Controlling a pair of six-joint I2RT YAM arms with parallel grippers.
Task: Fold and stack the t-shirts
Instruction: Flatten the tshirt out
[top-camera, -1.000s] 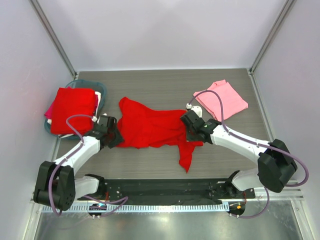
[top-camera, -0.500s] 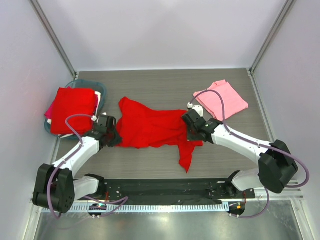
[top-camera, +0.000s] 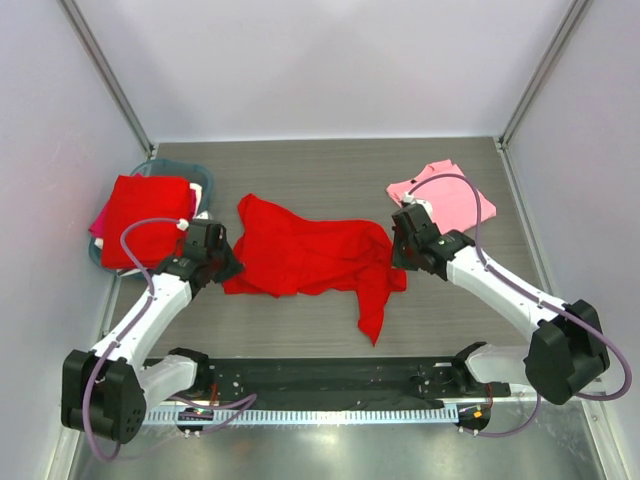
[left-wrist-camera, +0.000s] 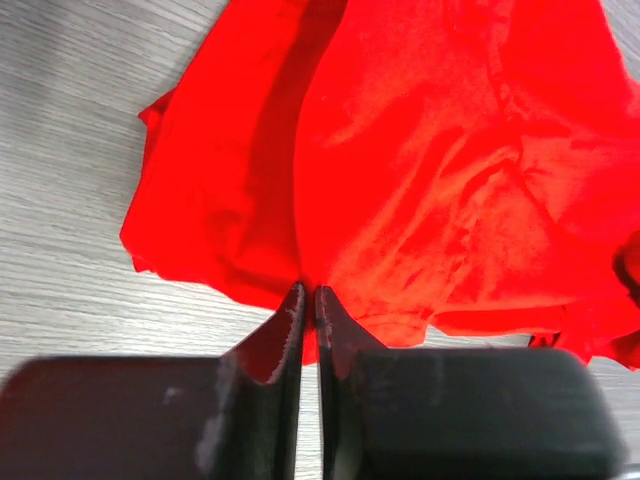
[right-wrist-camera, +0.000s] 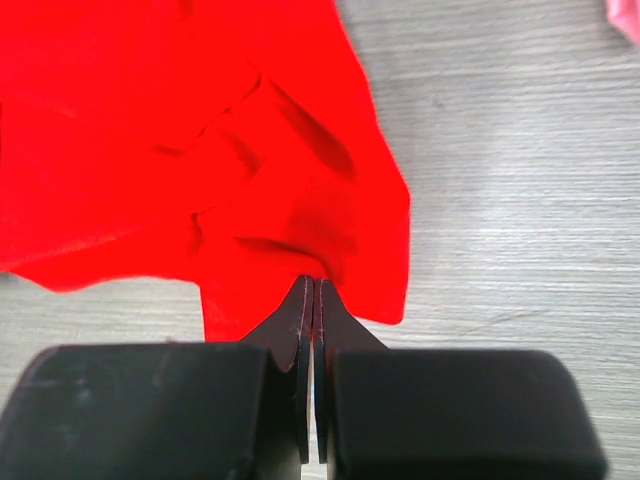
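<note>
Since a second ago both arms have drawn apart. The right gripper has swung outward toward the pink t-shirt, and the left gripper has shifted slightly to its own side.

The crumpled red t-shirt lies mid-table between them, spread about as wide as before and still rumpled. In the left wrist view the left gripper's fingers are pressed almost together, with a sliver of red hem pinched between them. In the right wrist view the right gripper's jaws are pressed tight on a fold at the shirt's near right corner. Holding opposite edges low over the table looks meant to pull the cloth flat before folding.

The pink t-shirt lies folded at the far right, apart from the red one. A folded red tee rests on the teal basin, covering most of it; slivers of magenta and white peek out beneath.

Neck and sleeves of the crumpled shirt cannot be made out, and how deep the cloth sits in either grip is hidden.
</note>
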